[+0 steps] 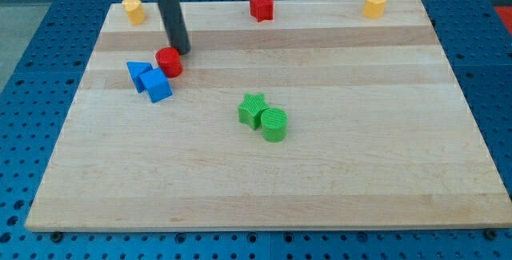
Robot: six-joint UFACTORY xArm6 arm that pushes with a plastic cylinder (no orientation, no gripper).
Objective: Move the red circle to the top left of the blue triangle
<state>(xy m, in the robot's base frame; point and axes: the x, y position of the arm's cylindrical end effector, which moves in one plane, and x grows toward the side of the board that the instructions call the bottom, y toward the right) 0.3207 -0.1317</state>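
The red circle (169, 62) sits on the wooden board (264, 172) at the upper left. It touches the top right of a blue pair: the blue triangle (138, 75) on the left and a blue cube (157, 86) just right of it. My tip (182, 51) rests just above and right of the red circle, close to its edge. The dark rod rises from there to the view's top.
A green star (253, 109) and a green cylinder (274, 124) sit together near the board's middle. A red star (262, 6) stands at the top edge. A yellow block (133, 10) is at the top left and another yellow block (374, 4) at the top right.
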